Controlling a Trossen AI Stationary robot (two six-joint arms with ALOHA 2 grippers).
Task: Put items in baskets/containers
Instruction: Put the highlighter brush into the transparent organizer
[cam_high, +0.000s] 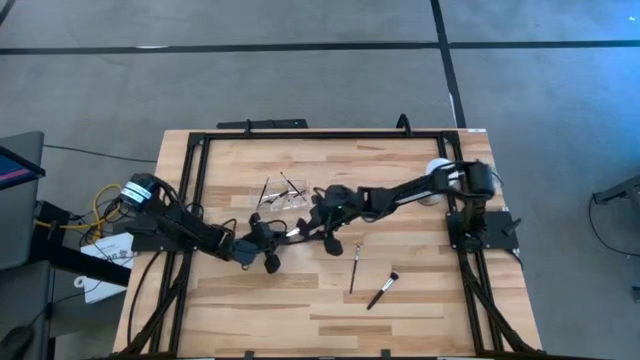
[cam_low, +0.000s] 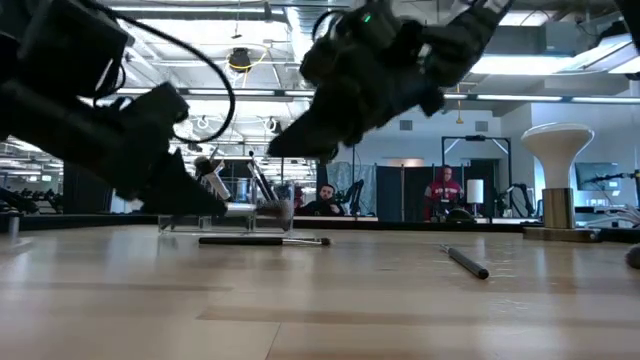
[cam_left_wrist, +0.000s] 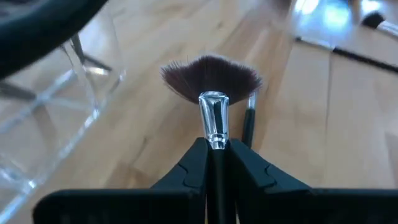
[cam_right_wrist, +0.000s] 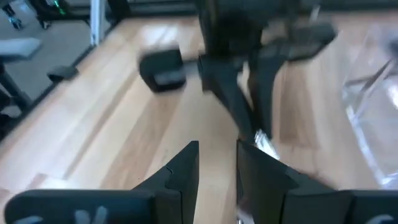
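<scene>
My left gripper (cam_left_wrist: 214, 163) is shut on a fan brush (cam_left_wrist: 211, 78), whose dark bristles spread out ahead of a silver ferrule. In the high view it (cam_high: 275, 240) sits at mid-table, just in front of the clear container (cam_high: 282, 193), which holds a few brushes. My right gripper (cam_right_wrist: 216, 163) hovers close over the left one, open, with bare wood showing between its fingers. In the low view it (cam_low: 300, 140) hangs above the table. A thin brush (cam_left_wrist: 249, 121) lies on the wood beside the fan brush. Two brushes (cam_high: 355, 268) (cam_high: 382, 290) lie toward the near right. My left gripper pinches the fan brush's dark handle (cam_left_wrist: 216, 158) between its two fingers, just behind the silver ferrule (cam_left_wrist: 214, 118). The fingers lie along the brush, slanting down toward the table. The fan head sticks out past the fingertips, low over the wood.
A white funnel-shaped thing on a stand (cam_high: 437, 170) stands at the table's right, beside the right arm's base. A black frame (cam_high: 300, 133) rims the table. A dark brush (cam_low: 265, 240) lies flat in front of the container (cam_low: 230, 218). People show in the room beyond.
</scene>
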